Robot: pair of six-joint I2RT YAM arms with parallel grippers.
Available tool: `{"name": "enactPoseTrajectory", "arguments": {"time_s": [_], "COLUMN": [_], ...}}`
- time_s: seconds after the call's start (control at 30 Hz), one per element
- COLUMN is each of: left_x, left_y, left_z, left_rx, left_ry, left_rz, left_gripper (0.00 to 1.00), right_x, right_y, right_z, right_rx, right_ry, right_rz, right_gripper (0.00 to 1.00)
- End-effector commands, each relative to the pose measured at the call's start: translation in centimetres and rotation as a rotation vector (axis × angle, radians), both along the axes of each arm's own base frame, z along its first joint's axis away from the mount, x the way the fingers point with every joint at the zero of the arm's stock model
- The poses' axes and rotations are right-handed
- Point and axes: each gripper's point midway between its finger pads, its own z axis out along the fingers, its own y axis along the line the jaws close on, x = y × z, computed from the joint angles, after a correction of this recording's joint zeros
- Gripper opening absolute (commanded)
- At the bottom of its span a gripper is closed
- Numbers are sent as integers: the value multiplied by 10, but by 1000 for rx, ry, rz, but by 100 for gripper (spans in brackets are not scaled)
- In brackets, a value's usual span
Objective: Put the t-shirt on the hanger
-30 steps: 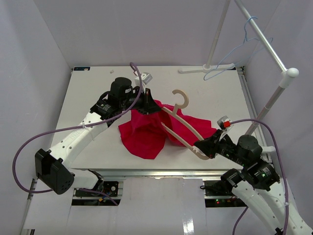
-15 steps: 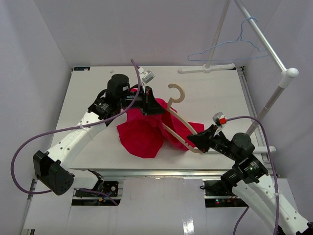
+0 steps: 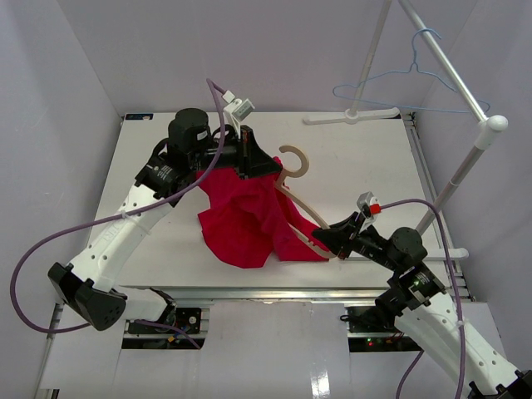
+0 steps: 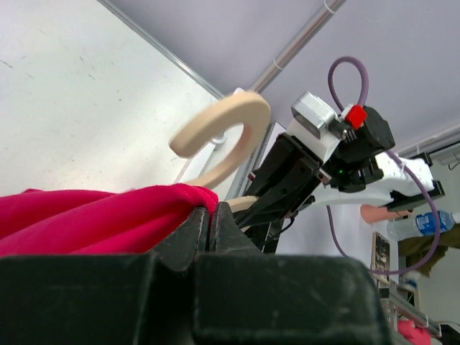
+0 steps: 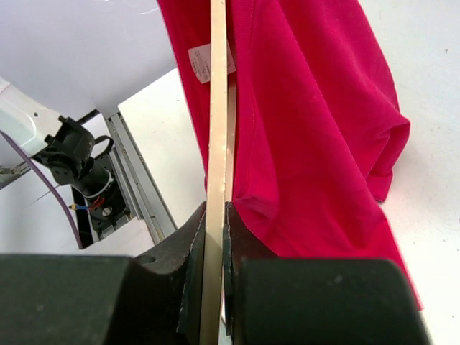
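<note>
Garment and hanger held between two arms above the table [image 3: 366, 166]. The left end effector [image 3: 252, 166] is clenched on a bunched edge of the red t-shirt [image 3: 245, 220], lifting that edge while the rest hangs down and pools on the table. The right end effector [image 3: 324, 242] is clamped on one arm of the wooden hanger [image 3: 297, 163], which runs diagonally up toward the left end effector, its hook clear of the cloth. In the right wrist view the hanger's wood lies just beside the white tag [image 5: 200, 59]; whether it has entered the neck opening cannot be told. The t-shirt looks light, soft and limp, so it should sag and fold wherever unsupported; the neck rim is the best hold. The hanger looks stiff and smooth, and may pivot in a narrow grip.
</note>
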Motion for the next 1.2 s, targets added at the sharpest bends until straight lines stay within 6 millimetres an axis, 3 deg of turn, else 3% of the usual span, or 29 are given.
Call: {"name": "enactPoseTrajectory", "arguments": {"time_s": [0.0,0.23,0.37,0.43,0.5,0.57,0.77,1.03,1.17], "left_x": [-6,-20,-23,-24,-24,-20,17,-3,-4], "left_y": [-3,-11,-8,0,8,19,65,84,95], "left_z": [5,-7,-9,-1,13,26,12,-17,-37], "left_rx": [5,6,15,20,17,29,195,172,134], "left_ry": [23,80,60,33,-17,-60,-54,-34,33], "left_rz": [-36,-143,-138,-94,-48,34,390,437,526], "left_gripper": [0,1,47,60,66,68,64,60,67], "right_x": [-8,-4,0,1,8,12,3,-3,-6], "right_y": [-1,7,5,1,-6,-13,-24,-34,-35], "right_z": [32,36,41,42,43,44,52,62,66], "right_rx": [87,130,137,143,151,163,243,287,306], "right_ry": [-155,-171,-190,-206,-208,-202,-253,-294,-296], "right_rz": [28,52,26,-3,-61,-114,-138,-167,-162], "right_gripper": [8,8,8,8,8,8,8,8,8]}}
